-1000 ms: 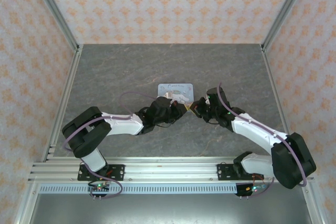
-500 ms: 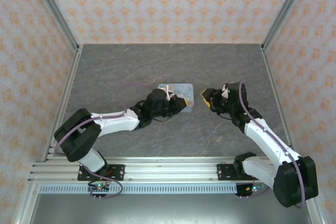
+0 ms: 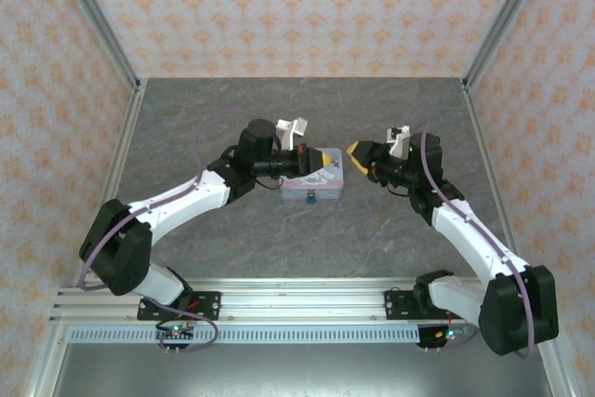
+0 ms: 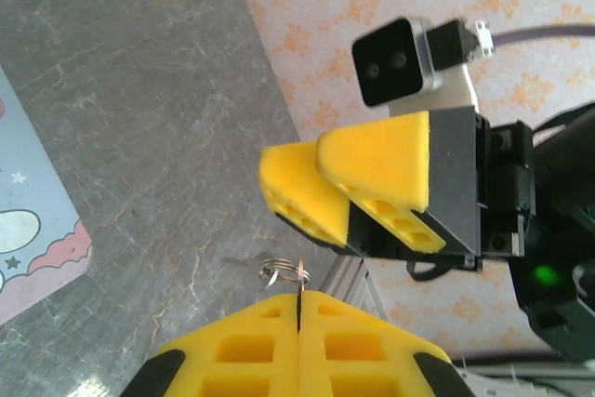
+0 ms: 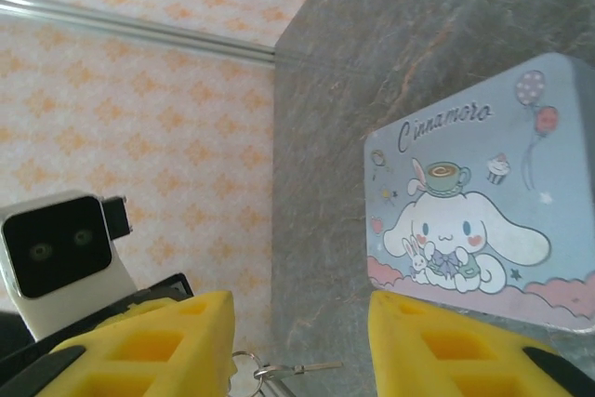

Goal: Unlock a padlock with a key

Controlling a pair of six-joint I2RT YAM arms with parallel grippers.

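Note:
My left gripper (image 4: 299, 297) is shut on the key's ring, a thin metal loop pinched edge-on between its yellow fingertips. A small ring and the key (image 4: 244, 264) dangle from it. From above, the left gripper (image 3: 320, 159) hovers over the pale-blue cartoon tin (image 3: 325, 185). A tiny teal padlock (image 3: 310, 198) sits at the tin's front edge. My right gripper (image 3: 357, 149) faces the left one from the right, a short gap apart. In the right wrist view the right gripper (image 5: 299, 323) is open and holds nothing, and the key (image 5: 297, 370) and its ring show low between the fingers.
The tin (image 5: 474, 220) lies on the grey stone-look table (image 3: 204, 127), which has patterned walls on three sides. Metal posts (image 3: 98, 30) stand at the back corners. An aluminium rail (image 3: 297, 299) runs along the near edge by the arm bases.
The right gripper has opened and pulled back to the right. The left arm has lifted away from the tin's near side and now points right, still shut on the key's ring.

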